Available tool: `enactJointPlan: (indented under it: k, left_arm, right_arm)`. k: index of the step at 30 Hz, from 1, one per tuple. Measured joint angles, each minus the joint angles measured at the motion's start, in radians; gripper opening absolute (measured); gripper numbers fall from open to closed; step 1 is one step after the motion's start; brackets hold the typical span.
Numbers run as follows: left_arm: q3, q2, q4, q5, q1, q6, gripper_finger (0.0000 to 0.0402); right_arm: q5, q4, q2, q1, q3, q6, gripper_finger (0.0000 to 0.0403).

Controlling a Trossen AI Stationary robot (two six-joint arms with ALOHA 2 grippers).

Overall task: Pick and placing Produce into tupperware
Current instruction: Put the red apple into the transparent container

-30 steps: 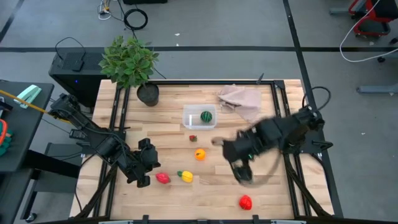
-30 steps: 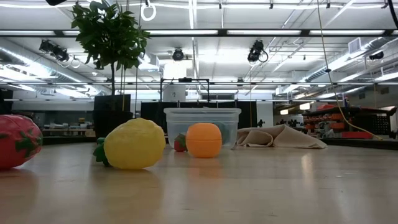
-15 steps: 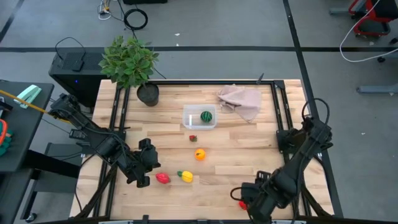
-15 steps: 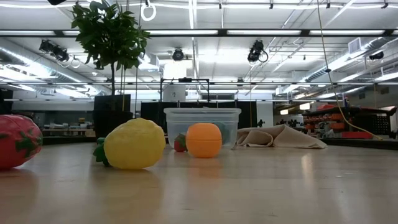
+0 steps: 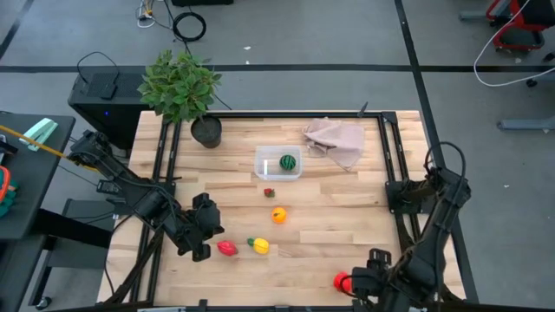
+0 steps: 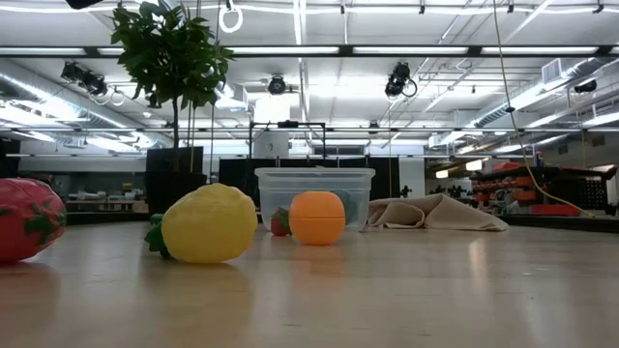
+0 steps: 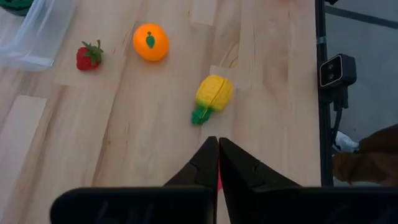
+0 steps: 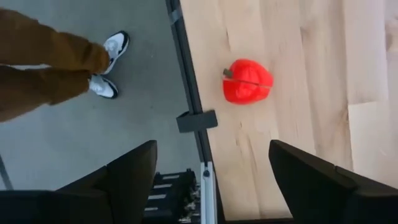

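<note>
Six toy fruits and vegetables are spread across a pale wooden worktop [image 5: 347, 199]. One green piece [image 5: 287, 161] lies inside the clear tupperware [image 5: 277, 164] near the far middle, and a small strawberry [image 5: 269, 192] sits just in front of the box. An orange [image 5: 278, 216] lies a little nearer, then a yellow piece with a green stem [image 5: 258, 245] and a red piece [image 5: 227, 249] side by side toward the left front. A red pepper-like piece [image 5: 342, 281] rests alone close to the front edge on the right. The left end effector [image 5: 199, 251] hovers just beside the red piece, its fingers [image 7: 214, 165] clenched together and grasping nothing. The right end effector [image 5: 360, 284] hangs at the front edge, right next to the red pepper-like piece, with its two fingers [image 8: 130, 171] spread wide and released. A beige cloth [image 5: 334, 139] lies crumpled at the far right, a potted plant [image 5: 180, 87] stands at the far left corner. A person's legs in brown trousers and white shoes [image 8: 109, 62] stand on the floor beyond the worktop edge.
</note>
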Motion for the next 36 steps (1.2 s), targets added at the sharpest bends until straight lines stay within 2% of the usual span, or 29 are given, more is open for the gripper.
enactJointPlan:
  k: [4,10,16,20,27,32,36]
  left_arm:
    - [0.0,0.0,0.001,0.0,0.0,-0.016,0.0024]
    - [0.0,0.0,0.004,0.0,0.0,-0.044,0.0016]
    - [0.0,0.0,0.009,0.0,0.0,-0.054,0.0016]
    - [0.0,0.0,0.009,-0.001,0.0,-0.045,0.0023]
    - [0.0,0.0,0.007,-0.013,0.0,-0.026,0.0029]
    - [0.0,0.0,0.005,-0.013,0.0,-0.026,0.0025]
    - [0.0,0.0,0.002,-0.013,0.0,-0.024,0.0024]
  right_arm:
    - [0.026,0.02,0.011,0.034,0.0,-0.048,0.0307]
    - [0.03,0.071,0.055,0.048,0.0,-0.24,0.0302]
    - [0.02,0.07,0.087,0.043,0.0,-0.28,0.0305]
    - [0.01,0.065,0.087,-0.001,0.0,-0.382,0.0311]
    - [-0.082,0.064,0.104,-0.131,0.0,-0.584,0.0316]
    - [-0.104,0.058,0.14,-0.181,0.0,-0.606,0.0316]
    - [-0.118,0.079,0.152,-0.186,-0.046,-0.537,0.0316]
